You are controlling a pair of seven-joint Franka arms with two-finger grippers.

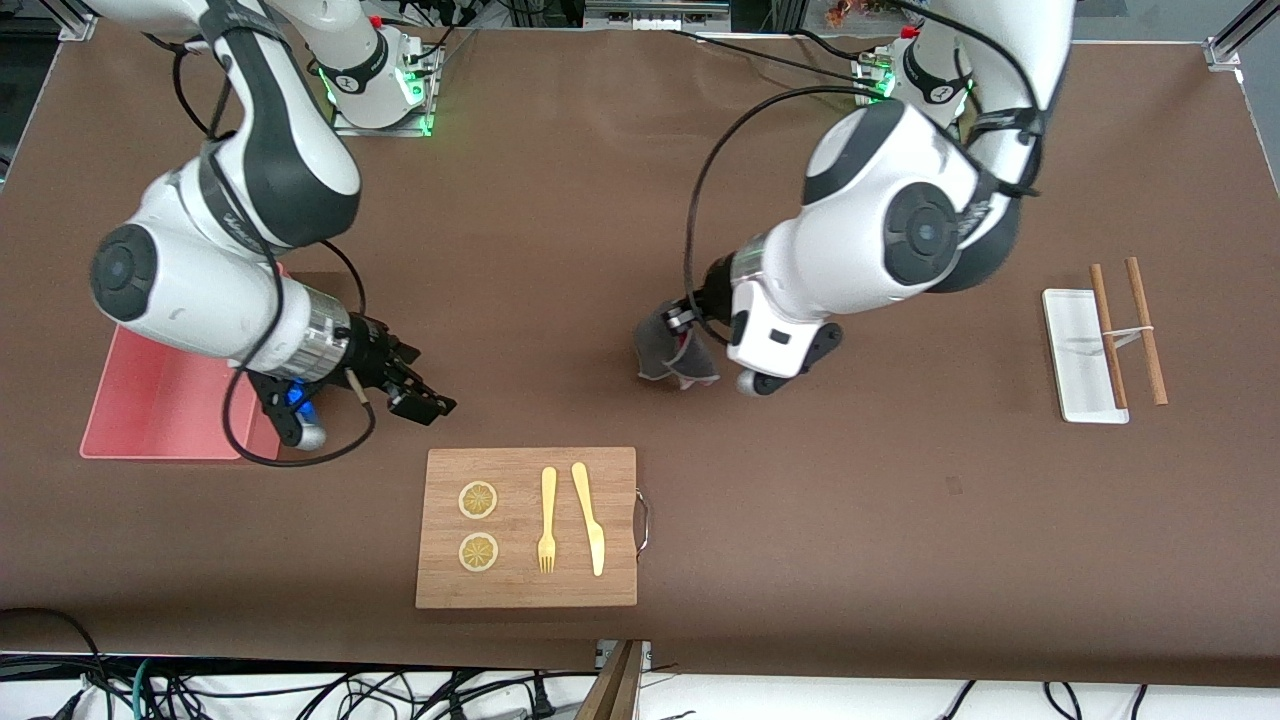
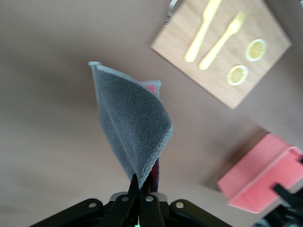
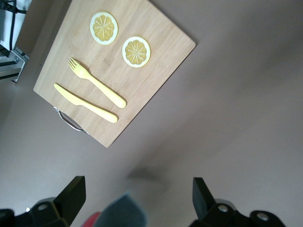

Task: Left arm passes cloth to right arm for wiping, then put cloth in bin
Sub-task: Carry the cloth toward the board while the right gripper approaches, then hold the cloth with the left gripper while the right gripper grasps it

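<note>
My left gripper (image 1: 684, 330) is shut on one corner of the cloth (image 1: 670, 358) over the middle of the brown table. The dark grey cloth (image 2: 132, 118) hangs folded from the left gripper (image 2: 144, 182), with a strip of its pinkish-red reverse showing. My right gripper (image 1: 418, 392) stands open over the table beside the pink bin (image 1: 150, 400), holding nothing. In the right wrist view its fingers (image 3: 73, 194) are wide apart, and a blurred grey and red shape (image 3: 120, 213) shows low between them. The bin (image 2: 258, 182) looks empty.
A wooden board (image 1: 527, 580) lies nearer to the camera, carrying two lemon slices (image 1: 478, 500), a yellow fork (image 1: 547, 520) and a yellow knife (image 1: 590, 515). A small white tray (image 1: 1075, 380) with two brown sticks (image 1: 1146, 330) sits toward the left arm's end.
</note>
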